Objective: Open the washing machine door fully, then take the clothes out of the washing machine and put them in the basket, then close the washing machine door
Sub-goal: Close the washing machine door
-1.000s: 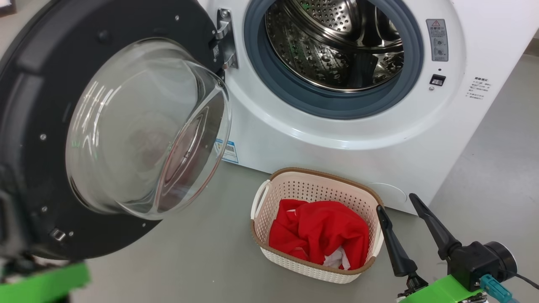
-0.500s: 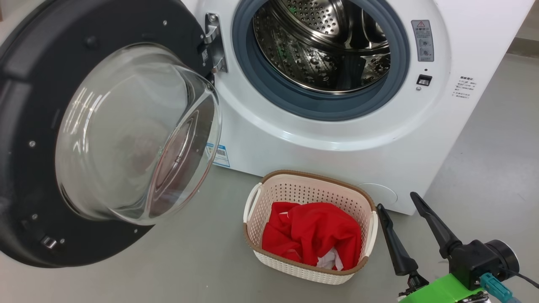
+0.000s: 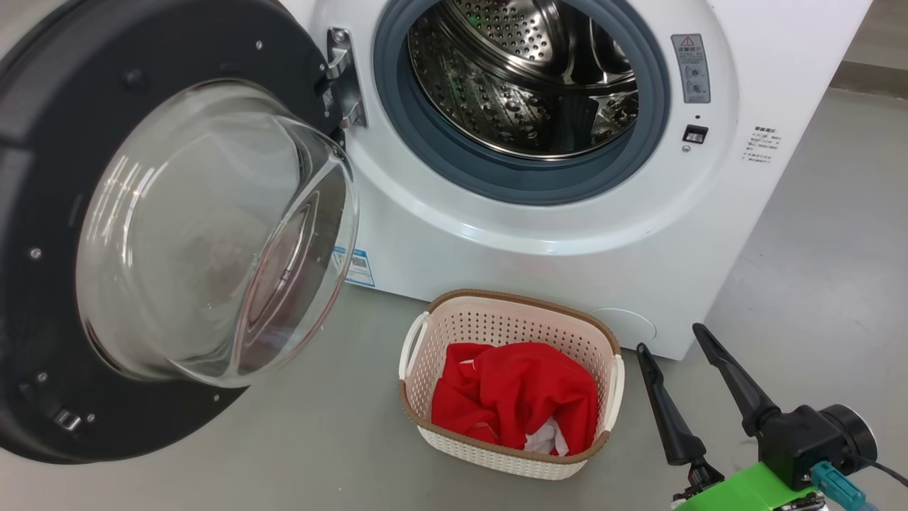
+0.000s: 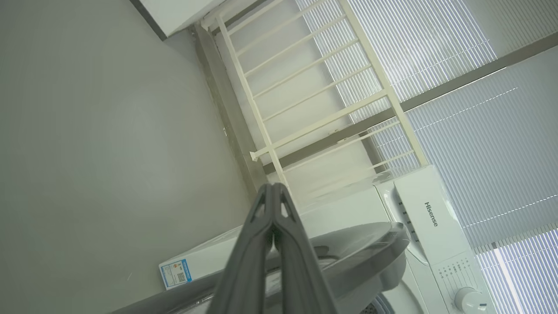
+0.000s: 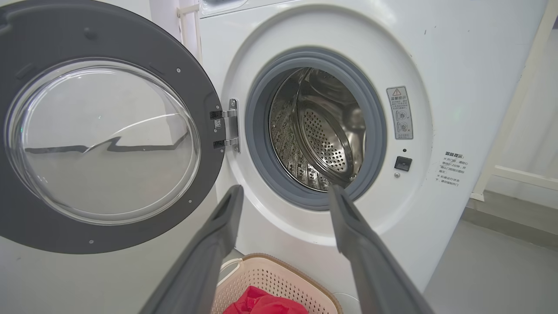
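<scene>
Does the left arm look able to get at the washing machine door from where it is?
Probably yes: in the left wrist view the left gripper, jaws shut, hangs right by the washing machine door, with nothing between them.

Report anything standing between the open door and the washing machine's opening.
Nothing visible does. The washing machine door hangs open at left, the basket with the clothes sits on the floor below the opening, and the right gripper is low beside it.

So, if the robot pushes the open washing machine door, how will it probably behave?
The washing machine door likely swings rigidly on its metal hinge. Its bulging glass bowl looks heavy and smooth, so a push might slip there.
</scene>
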{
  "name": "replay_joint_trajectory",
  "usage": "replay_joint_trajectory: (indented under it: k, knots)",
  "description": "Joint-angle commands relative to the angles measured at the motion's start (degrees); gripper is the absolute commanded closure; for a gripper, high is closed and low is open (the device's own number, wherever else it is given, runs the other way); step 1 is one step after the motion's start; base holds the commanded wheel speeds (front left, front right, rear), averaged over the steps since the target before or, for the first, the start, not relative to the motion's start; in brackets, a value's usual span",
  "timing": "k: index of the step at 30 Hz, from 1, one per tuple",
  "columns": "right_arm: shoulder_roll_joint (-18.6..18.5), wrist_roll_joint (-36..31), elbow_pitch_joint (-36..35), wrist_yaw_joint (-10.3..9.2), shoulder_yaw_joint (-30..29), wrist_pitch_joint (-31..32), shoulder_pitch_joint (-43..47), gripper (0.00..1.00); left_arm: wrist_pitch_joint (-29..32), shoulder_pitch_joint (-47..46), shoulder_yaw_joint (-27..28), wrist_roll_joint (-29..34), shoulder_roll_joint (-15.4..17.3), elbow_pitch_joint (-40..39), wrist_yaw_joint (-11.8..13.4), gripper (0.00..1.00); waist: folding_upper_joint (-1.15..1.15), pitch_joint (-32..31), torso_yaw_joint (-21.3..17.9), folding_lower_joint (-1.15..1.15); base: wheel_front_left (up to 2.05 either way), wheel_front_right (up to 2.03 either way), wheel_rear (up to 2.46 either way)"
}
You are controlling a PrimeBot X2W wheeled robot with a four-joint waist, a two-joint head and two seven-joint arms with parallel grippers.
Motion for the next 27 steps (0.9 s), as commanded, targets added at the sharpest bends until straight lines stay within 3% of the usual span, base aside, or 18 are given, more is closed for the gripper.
replay_joint_trajectory:
  k: [1, 11, 27]
  knots:
    - [-0.44, -0.19, -1.75, 0.36, 0.97, 0.12, -0.05, 0.00, 1.50, -2.58, 0.78, -0.62, 4.25, -0.37, 0.48, 1.00, 0.00, 0.05, -0.05, 0.00, 0.00, 0.00, 0.00]
    - [-0.44, -0.31, -2.14, 0.36, 0.85, 0.06, -0.07, 0.00, 8.97, -4.69, -1.89, -1.74, 6.80, 6.73, 0.99, 1.00, 0.00, 0.98, -0.36, 0.00, 0.00, 0.00, 0.00]
    - [-0.44, 0.48, -0.95, 0.36, 0.24, -1.60, -0.26, 0.00, 16.10, -2.62, -5.23, -4.01, 2.97, 3.65, -1.07, 1.00, 0.00, 0.75, 1.33, 0.00, 0.00, 0.00, 0.00]
